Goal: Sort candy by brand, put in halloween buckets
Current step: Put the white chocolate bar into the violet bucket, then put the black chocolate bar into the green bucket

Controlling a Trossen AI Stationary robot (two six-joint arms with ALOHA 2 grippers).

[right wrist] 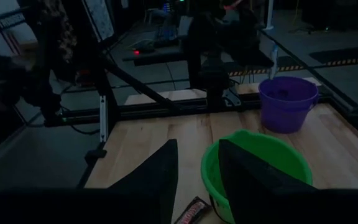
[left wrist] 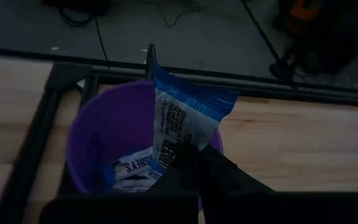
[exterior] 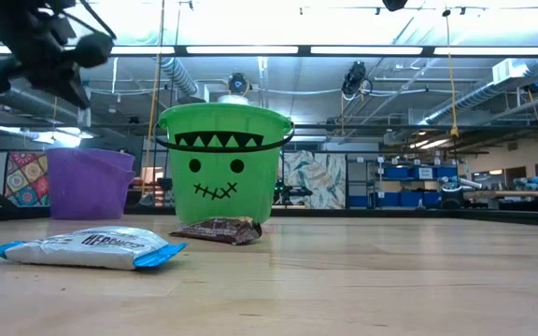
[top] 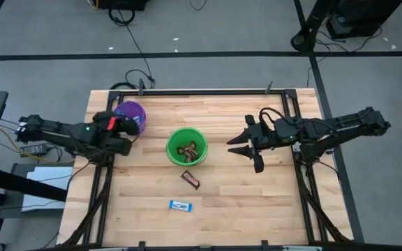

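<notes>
Left gripper (left wrist: pixel 188 163) pinches a crinkled blue-and-white bar (left wrist: pixel 185 118) over the purple bucket (left wrist: pixel 98 134); another wrapper lies inside, seen only by its wrist view. Glossy green bucket (top: pixel 186 146) holds brown bars. On the wood table (top: pixel 257 202): brown bar (top: pixel 190 180), blue bar (top: pixel 181 205). Right gripper (top: pixel 246 150) spread, empty.

A bright green bucket (exterior: pixel 224 166) wears a black zigzag band, two black dot eyes and a stitched black mouth; just beyond the right gripper (top: pixel 248 148), it holds dark brown wrappers. The purple bucket (left wrist: pixel 114 134), plain, sits below the left gripper (left wrist: pixel 188 163), whose dark fingers pinch a blue-and-white bar (left wrist: pixel 182 121) with dark lettering; similar blue-and-white wrappers lie inside. On the pale wood table (top: pixel 257 202) lie a dark brown bar (top: pixel 190 179) and a light blue-and-white bar (top: pixel 181 205).
</notes>
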